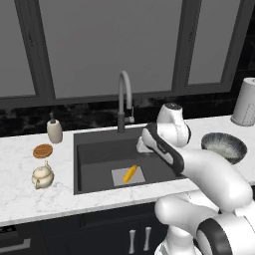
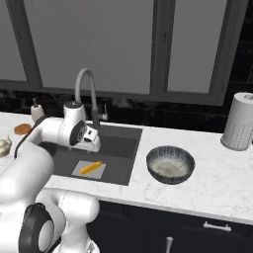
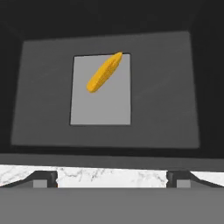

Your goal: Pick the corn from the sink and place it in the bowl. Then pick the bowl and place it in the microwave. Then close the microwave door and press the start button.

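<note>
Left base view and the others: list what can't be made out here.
- Sink near wall: hidden below the counter's front edge in both base views.
- Paper towel roll: cut off by the right edge in the left base view.
- Bowl near side: partly covered by the arm there.
- Corn underside: unseen.

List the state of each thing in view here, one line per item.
corn: lying loose on the light square at the sink bottom, not gripped.
sink: dry, holding just the corn.
bowl: upright on the counter right of the sink, empty.
gripper: open, above the sink, holding nothing.
faucet: no water running.
</note>
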